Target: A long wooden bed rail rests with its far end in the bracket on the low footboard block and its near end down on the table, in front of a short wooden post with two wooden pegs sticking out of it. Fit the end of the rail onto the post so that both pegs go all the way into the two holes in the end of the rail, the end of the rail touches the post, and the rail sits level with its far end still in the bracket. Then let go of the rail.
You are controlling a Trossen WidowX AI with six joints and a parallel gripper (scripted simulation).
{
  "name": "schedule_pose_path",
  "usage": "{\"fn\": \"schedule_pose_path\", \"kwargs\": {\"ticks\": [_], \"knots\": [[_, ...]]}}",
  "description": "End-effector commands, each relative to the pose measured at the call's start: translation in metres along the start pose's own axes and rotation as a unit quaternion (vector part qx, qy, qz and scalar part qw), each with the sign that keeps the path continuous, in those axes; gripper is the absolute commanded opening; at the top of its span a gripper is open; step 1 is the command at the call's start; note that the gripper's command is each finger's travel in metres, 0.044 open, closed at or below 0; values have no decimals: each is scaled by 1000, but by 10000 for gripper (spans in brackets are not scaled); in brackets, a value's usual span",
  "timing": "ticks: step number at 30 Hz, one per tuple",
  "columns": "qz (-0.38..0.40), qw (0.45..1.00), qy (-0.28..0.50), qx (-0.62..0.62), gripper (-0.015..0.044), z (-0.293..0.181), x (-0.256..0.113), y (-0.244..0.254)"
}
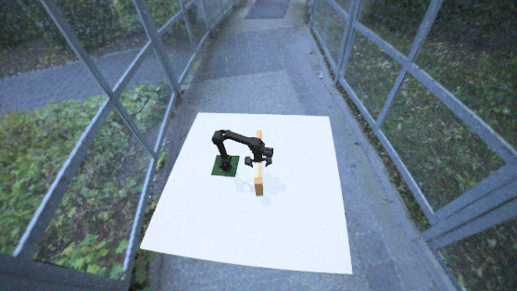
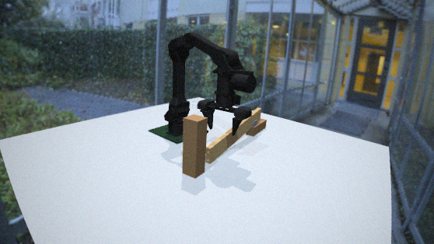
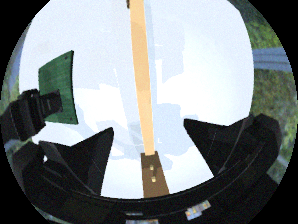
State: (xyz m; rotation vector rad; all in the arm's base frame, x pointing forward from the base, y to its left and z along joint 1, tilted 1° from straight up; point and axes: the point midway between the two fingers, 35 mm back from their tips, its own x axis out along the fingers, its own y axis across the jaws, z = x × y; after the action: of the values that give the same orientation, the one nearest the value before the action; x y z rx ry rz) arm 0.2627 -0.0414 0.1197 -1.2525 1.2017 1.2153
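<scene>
The long pale wooden rail (image 1: 259, 170) (image 2: 218, 148) (image 3: 141, 60) slopes down from its far end at the footboard block (image 2: 261, 127) to its near end, low at the table beside the post. The brown post (image 1: 258, 188) (image 2: 194, 149) (image 3: 156, 189) stands upright. Its two pegs (image 3: 151, 168) (image 3: 153, 179) show uncovered in the wrist view, just beyond the rail's near end. My gripper (image 1: 258, 163) (image 2: 222, 131) (image 3: 149, 126) is open and empty, pointing down, with one finger on each side of the rail. The rail's end holes and the bracket's inside cannot be made out.
The arm's base stands on a green plate (image 1: 217, 170) (image 2: 157, 132) (image 3: 69, 90) to the left of the rail. Everything stands on a white table top (image 1: 296, 222) (image 2: 303, 194) (image 3: 210, 60). The arm reaches over the rail from the left.
</scene>
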Motion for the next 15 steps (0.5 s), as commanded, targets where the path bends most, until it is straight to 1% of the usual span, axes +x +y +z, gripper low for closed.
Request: {"fn": "schedule_pose_path", "kwargs": {"ticks": [1, 15], "knots": [[3, 1000, -3, -4, 440, 0, 5, 0], [3, 1000, -3, -4, 440, 0, 28, -1]]}}
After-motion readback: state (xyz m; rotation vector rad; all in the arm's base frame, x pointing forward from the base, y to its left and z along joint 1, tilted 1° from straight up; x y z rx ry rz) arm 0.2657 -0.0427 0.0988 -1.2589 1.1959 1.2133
